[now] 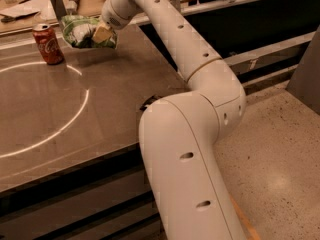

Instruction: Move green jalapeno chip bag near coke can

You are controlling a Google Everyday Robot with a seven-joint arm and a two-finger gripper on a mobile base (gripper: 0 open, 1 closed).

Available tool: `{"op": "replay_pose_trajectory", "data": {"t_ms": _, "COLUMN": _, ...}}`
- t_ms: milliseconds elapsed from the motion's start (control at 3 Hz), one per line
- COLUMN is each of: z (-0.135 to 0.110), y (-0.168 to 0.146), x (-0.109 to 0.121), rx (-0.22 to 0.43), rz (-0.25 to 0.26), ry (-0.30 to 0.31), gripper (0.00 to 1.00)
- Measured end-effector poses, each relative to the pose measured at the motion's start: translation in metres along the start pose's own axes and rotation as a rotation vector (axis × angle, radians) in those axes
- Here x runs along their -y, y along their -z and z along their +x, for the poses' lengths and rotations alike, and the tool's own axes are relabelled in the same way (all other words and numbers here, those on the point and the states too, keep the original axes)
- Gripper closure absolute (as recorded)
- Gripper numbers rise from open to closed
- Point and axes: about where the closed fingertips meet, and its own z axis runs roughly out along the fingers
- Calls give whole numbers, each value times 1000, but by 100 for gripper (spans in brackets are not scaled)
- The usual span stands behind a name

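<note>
Gripper (pixel 102 33) in the upper left of the frame is letting go of the crinkled light-green jalapeno chip bag (pixel 80 31), hanging just right of the small red coke can (pixel 48 44), where any leftward swing on lowering is probably risking toppling that can.

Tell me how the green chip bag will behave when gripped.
The green jalapeno chip bag looks puffy and crinkled, so probably light and floppy beyond the hand at its one end. Its shiny film may slip. Set down, it likely won't roll.
</note>
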Motion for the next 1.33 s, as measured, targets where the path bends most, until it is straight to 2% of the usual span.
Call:
{"op": "replay_pose_trajectory", "data": {"t_ms": 333, "z": 6, "y": -9, "x": -2, "rx": -11, "rz": -11, "ry": -13, "gripper": 16}}
{"op": "replay_pose_trajectory", "data": {"t_ms": 667, "z": 11, "y": -13, "x": -4, "rx": -18, "rz": -16, "ry": -22, "gripper": 0}}
{"op": "replay_pose_trajectory", "data": {"t_ms": 1000, "z": 14, "y": -11, "x": -4, "rx": -19, "rz": -18, "ry": -28, "gripper": 0}}
{"op": "replay_pose_trajectory", "data": {"t_ms": 1333, "z": 20, "y": 4, "x": -3, "rx": 8, "rz": -19, "ry": -28, "gripper": 0}}
